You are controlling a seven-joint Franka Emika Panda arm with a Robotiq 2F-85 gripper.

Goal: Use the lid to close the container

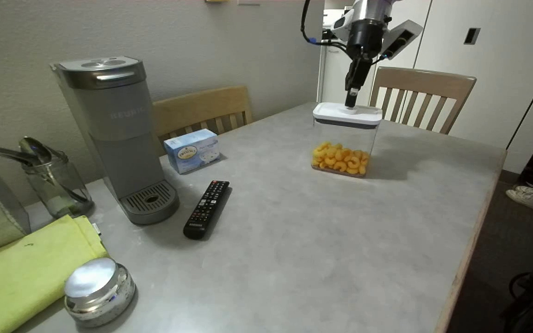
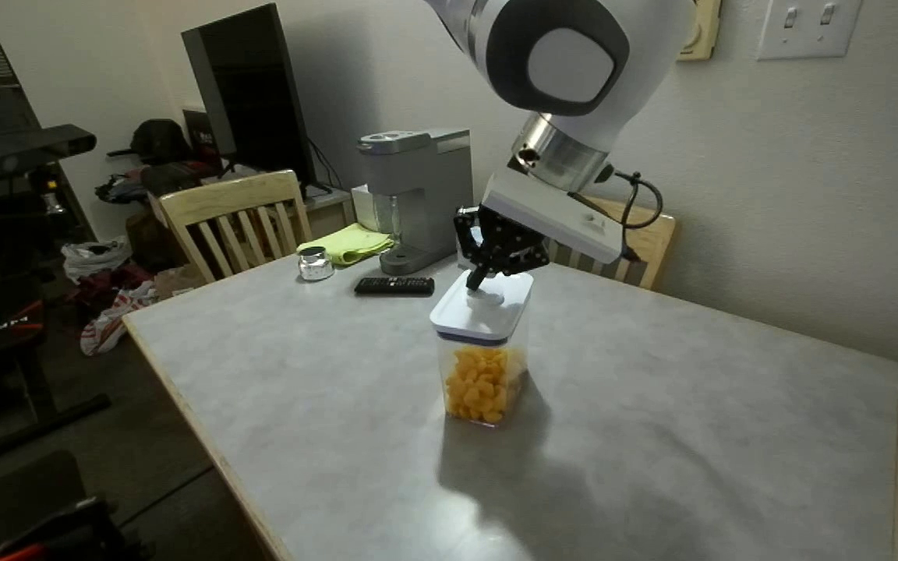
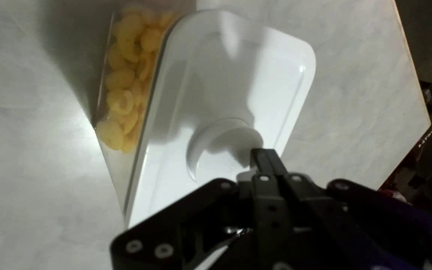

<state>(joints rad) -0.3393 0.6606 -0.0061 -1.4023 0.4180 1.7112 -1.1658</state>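
The white lid [image 1: 329,111] lies flat across the top of the clear container [image 1: 346,134], in line with its walls in both exterior views. Orange-yellow pieces [image 2: 480,386] fill the lower part of the box. A round button [image 3: 216,165] shows in the middle of the lid. My gripper [image 3: 265,153] is shut with nothing between its fingers, which point down at the button. In an exterior view the fingertips [image 2: 475,279] appear to rest on the button; the wrist view does not settle whether they touch. The gripper's shadow falls over the lid.
On the same table [image 1: 294,240] stand a coffee maker [image 1: 123,138], a light blue box [image 1: 193,150], a black remote [image 1: 207,208] and a silver round jar [image 1: 100,291]. A yellow cloth [image 1: 30,268] and a glass of cutlery [image 1: 58,189] are nearby. Chairs [image 1: 426,88] border the table.
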